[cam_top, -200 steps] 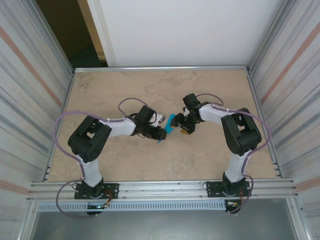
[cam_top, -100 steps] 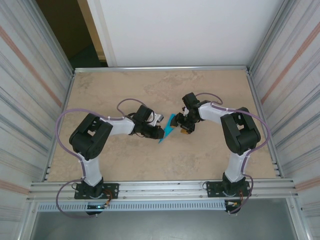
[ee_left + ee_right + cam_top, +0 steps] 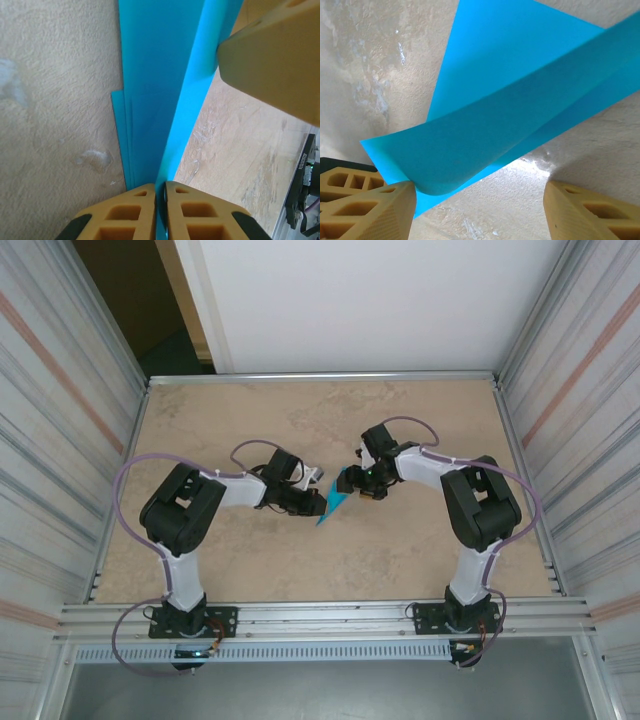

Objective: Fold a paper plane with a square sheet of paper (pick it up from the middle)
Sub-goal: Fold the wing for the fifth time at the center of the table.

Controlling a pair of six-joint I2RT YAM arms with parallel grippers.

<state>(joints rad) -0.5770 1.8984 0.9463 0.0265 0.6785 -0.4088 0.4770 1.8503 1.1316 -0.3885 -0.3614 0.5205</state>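
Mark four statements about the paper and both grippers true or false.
1. The left gripper is pinched shut on the blue paper. True.
2. The right gripper is clamped shut. False: its fingers stand wide apart.
3. The paper lies as a flat, unfolded square. False: it is folded into a narrow pointed shape, with one flap curling up.
4. The paper sits between the two grippers, near the middle of the table. True.

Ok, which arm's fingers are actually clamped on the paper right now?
The left fingers: they are shut tight on the edge of the folded paper. The right fingers stand wide apart, gripping nothing, with a curled flap near one of them.
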